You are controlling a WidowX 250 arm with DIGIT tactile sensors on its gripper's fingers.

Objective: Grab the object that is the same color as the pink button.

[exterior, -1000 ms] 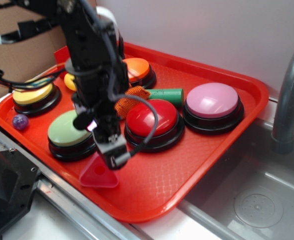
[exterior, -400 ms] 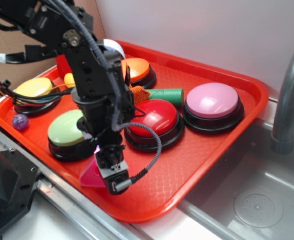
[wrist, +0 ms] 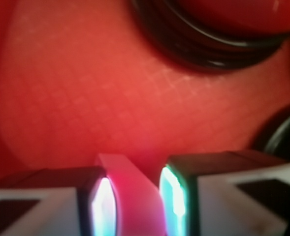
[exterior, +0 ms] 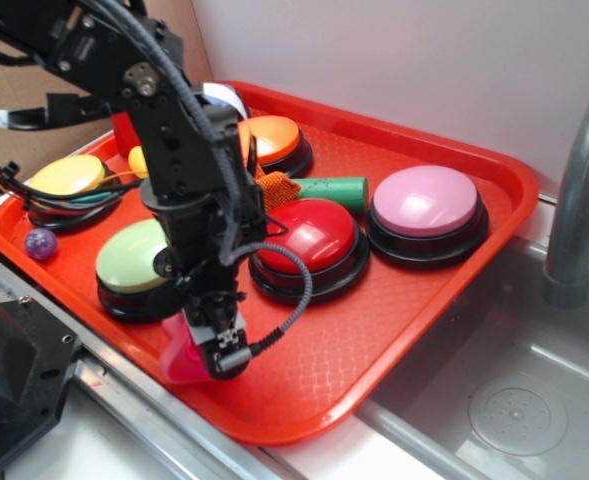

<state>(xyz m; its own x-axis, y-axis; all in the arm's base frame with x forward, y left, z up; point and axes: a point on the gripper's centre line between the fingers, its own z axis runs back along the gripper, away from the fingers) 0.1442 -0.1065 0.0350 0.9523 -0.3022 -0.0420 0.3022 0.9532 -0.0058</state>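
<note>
Tool (exterior: pixel 206 352) clamps the pink triangle (wrist: pixel 135 196) between both fingers, at the near edge of the red tray (exterior: pixel 394 310), just in front of the green button (exterior: pixel 134 255). Pink button (exterior: pixel 426 200) sits well apart.

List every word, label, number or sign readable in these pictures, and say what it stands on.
None can be read.
The buttons, including the pink button, have plain tops.
The red tray shows only a grid texture.
The hand and the pink triangle between its fingers bear no legible marks; the wrist view is blurred.
</note>
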